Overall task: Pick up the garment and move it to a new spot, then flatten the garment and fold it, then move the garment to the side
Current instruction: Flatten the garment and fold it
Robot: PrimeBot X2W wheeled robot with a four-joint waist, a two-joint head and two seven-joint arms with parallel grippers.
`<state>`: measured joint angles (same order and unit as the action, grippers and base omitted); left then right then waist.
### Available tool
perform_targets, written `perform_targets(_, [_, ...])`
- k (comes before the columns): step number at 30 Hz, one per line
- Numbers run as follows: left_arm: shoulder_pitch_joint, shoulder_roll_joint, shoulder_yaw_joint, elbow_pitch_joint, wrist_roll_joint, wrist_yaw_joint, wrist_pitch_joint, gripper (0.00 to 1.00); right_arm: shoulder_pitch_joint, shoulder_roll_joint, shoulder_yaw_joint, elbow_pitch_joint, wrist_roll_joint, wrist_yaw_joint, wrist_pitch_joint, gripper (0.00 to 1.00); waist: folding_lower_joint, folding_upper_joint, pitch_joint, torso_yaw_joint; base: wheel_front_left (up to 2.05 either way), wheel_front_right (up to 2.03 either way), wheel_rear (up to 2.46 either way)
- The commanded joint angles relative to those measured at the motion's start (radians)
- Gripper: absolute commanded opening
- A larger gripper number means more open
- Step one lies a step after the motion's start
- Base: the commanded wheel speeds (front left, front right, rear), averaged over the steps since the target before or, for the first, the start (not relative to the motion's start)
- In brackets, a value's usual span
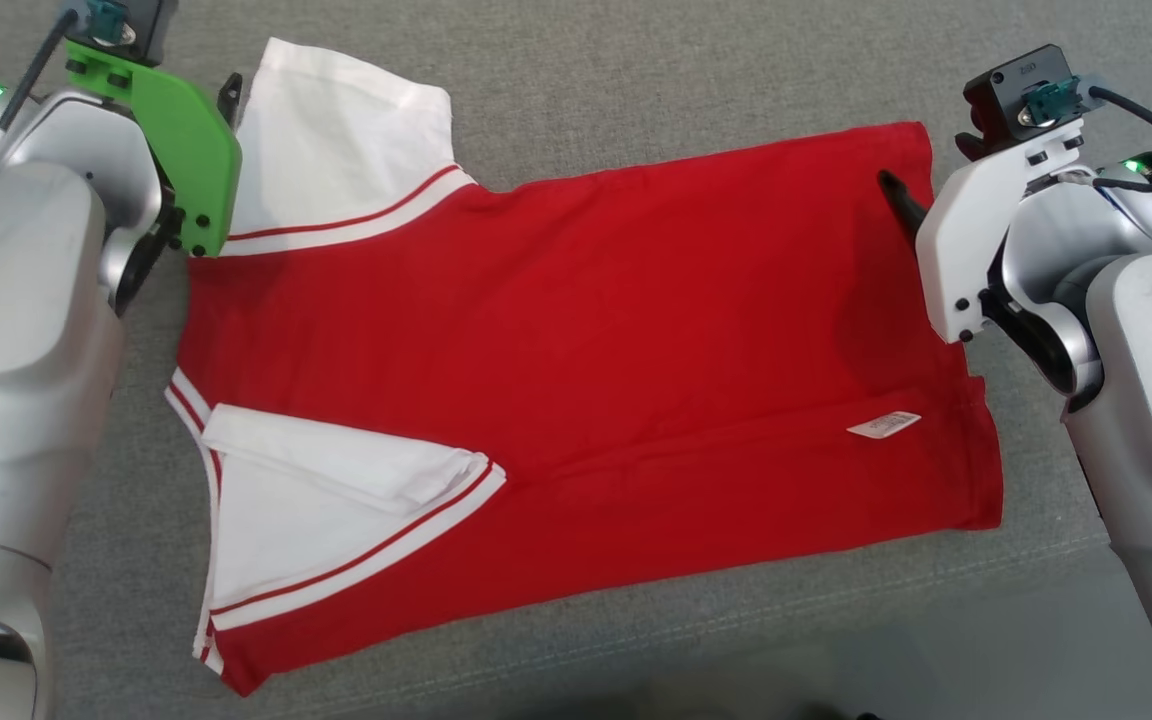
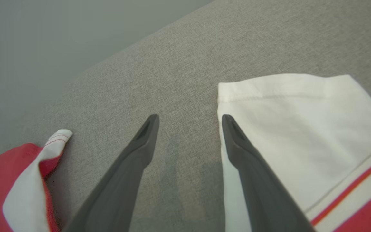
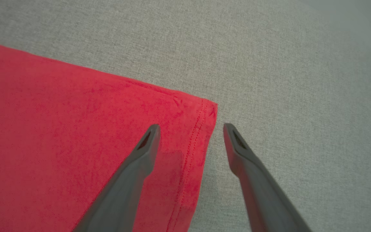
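We count one garment (image 1: 576, 330), a red shirt with two white sleeves. It lies flat across the middle of the grey fabric surface (image 1: 636, 80), its lower side close to the surface's near edge, sleeves toward the left, hem toward the right. One sleeve (image 1: 346, 140) points to the far edge; the other sleeve (image 1: 336, 510) is folded in over the red body near the near edge. One white label (image 1: 883, 425) shows by the hem. We also see one other red-and-white cloth (image 2: 21, 183) bunched at the left.

There are two arms, both reaching forward with wrists tipped down. The left gripper (image 2: 188, 119) is at the far sleeve's cuff, fingers spread and empty, one over bare fabric, one over the sleeve's edge. The right gripper (image 3: 190, 127) straddles the hem's far corner, fingers spread and empty, one above red cloth, one above the grey surface.
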<state>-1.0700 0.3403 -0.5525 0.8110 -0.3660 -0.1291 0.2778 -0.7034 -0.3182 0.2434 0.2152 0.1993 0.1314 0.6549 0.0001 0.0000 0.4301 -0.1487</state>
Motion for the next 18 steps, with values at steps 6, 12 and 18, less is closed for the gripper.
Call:
perform_targets(6, [-0.104, 0.006, -0.013, 0.08, -0.006, -0.001, 0.049, 1.0, -0.004, 0.002, -0.018, -0.032, -0.01, -0.001, -0.007, 1.0, -0.0001, 0.0, 0.102, -0.081, 0.0, 0.0, 0.0])
perform_targets(12, [-0.135, -0.012, -0.015, 0.127, -0.021, -0.001, 0.058, 1.0, 0.009, 0.008, -0.033, -0.037, -0.017, -0.001, -0.014, 1.0, -0.0001, 0.0, 0.106, -0.085, 0.0, 0.0, 0.0])
perform_targets(18, [-0.136, -0.031, -0.036, 0.153, -0.04, -0.001, 0.07, 0.4, 0.008, 0.008, -0.041, -0.028, -0.02, -0.001, -0.01, 1.0, -0.0001, 0.0, 0.103, -0.081, 0.0, 0.0, 0.0])
